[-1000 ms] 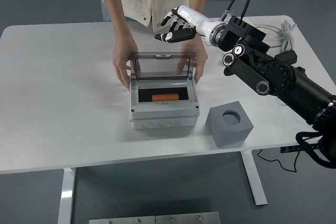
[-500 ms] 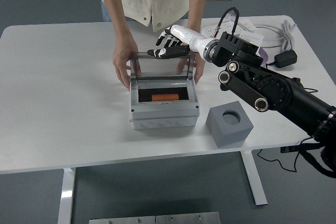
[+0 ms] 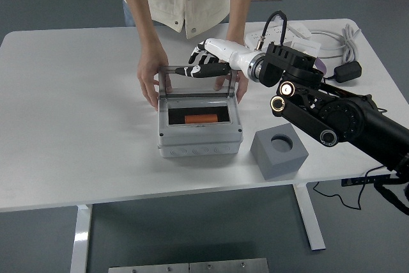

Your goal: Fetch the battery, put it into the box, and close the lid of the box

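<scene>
A grey box [image 3: 199, 137] stands in the middle of the table with its clear lid [image 3: 195, 81] raised upright at the back. An orange battery [image 3: 201, 119] lies inside the box. My right hand [image 3: 199, 67], white with dark fingertips, hovers at the lid's top edge; its fingers are stretched out flat and hold nothing. A person at the far side holds the box's back corners, with one hand [image 3: 149, 82] on the left and the other hand [image 3: 240, 85] on the right. My left arm is out of view.
A grey cube [image 3: 278, 151] with a round hole on top sits right of the box. A white power strip [image 3: 300, 31], cables [image 3: 348, 35] and a black adapter [image 3: 346, 71] lie at the back right. The table [image 3: 77, 107] is white.
My right hand has come down and leftward from above the person's arm to the lid's top edge. The lid, the battery and the person's hands have stayed put.
</scene>
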